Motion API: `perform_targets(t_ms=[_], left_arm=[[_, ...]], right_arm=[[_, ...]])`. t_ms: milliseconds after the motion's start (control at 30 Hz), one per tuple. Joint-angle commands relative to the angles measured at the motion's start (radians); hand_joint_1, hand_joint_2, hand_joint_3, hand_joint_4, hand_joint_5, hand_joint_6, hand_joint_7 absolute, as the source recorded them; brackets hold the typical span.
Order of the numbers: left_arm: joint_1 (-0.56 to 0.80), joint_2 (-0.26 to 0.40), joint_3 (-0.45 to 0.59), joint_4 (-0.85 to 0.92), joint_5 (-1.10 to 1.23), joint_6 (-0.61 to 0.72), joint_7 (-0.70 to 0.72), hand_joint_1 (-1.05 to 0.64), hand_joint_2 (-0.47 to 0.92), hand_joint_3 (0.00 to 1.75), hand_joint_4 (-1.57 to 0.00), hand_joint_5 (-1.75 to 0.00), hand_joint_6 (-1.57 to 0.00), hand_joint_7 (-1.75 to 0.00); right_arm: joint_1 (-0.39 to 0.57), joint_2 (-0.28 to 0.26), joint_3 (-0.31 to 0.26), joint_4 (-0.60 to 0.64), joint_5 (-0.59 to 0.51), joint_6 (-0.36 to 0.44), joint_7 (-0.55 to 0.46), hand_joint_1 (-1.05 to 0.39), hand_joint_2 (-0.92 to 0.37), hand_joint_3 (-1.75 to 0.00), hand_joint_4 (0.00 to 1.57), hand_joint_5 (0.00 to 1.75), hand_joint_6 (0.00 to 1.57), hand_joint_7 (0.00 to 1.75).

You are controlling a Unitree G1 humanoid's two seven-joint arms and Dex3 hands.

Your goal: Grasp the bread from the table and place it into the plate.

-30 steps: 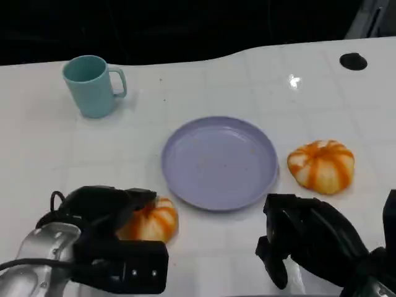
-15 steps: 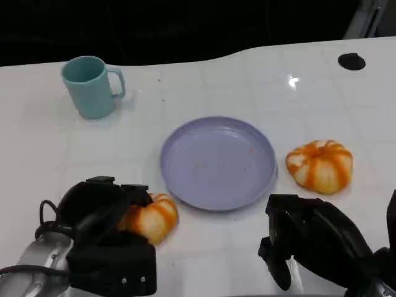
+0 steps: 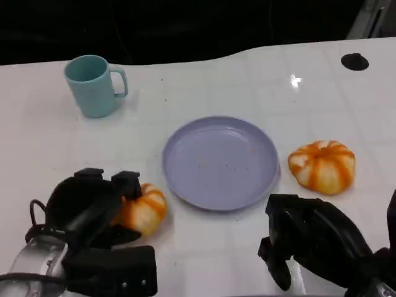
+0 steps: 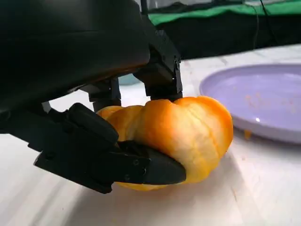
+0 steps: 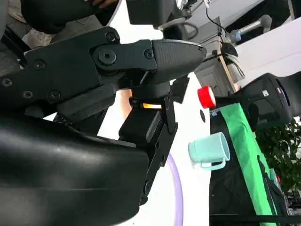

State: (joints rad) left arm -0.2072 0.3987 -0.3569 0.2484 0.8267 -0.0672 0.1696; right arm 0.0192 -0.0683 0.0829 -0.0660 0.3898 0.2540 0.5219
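My left hand (image 3: 93, 213) is gripping the orange bread roll (image 3: 141, 208) near the desk's (image 3: 55, 142) front edge, beside the purple plate (image 3: 219, 162); my right hand (image 3: 309, 238) is hovering, fingers curled on nothing.

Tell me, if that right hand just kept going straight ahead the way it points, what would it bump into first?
Probably nothing on the table, as the right hand is held well above the purple plate; depth is hard to judge.

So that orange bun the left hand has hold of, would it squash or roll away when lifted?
The bread looks puffy and lobed, so it is probably soft and light. The left hand grips it from both sides, so squashing seems likelier than slipping. Its rounded shape might roll if dropped.
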Motion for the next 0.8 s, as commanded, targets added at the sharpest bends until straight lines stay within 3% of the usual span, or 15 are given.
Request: perform_targets(t_ms=[33, 367, 567, 800], left_arm=[[0.028, -0.001, 0.034, -0.06, -0.007, 0.02, 0.041, -0.25, 0.7, 0.81, -0.86, -1.75, -0.67, -1.75], [0.025, -0.052, 0.095, -0.081, -0.061, -0.035, 0.164, -0.23, 0.49, 1.13, -0.9, -1.75, -0.68, -1.75], [-0.044, -0.088, 0.1, -0.016, -0.108, -0.159, 0.243, -0.22, 0.38, 1.25, -0.92, -1.75, -0.72, -1.74], [-0.187, -0.147, 0.069, 0.095, -0.191, -0.215, 0.139, -0.21, 0.31, 1.35, -0.94, -1.75, -0.76, -1.75]], right_arm=[[0.0, -0.006, -0.015, -0.003, 0.012, 0.004, -0.001, -0.93, -0.92, -0.39, 1.28, 1.62, 1.09, 1.55], [-0.018, -0.004, -0.018, 0.025, 0.016, 0.008, 0.002, -0.95, -0.92, -0.36, 1.3, 1.6, 1.13, 1.53], [-0.03, -0.005, -0.022, 0.047, 0.024, 0.007, 0.016, -0.95, -0.92, -0.34, 1.31, 1.59, 1.13, 1.51], [-0.031, -0.004, -0.02, 0.054, 0.02, -0.003, 0.018, -0.95, -0.92, -0.34, 1.31, 1.57, 1.14, 1.48]])
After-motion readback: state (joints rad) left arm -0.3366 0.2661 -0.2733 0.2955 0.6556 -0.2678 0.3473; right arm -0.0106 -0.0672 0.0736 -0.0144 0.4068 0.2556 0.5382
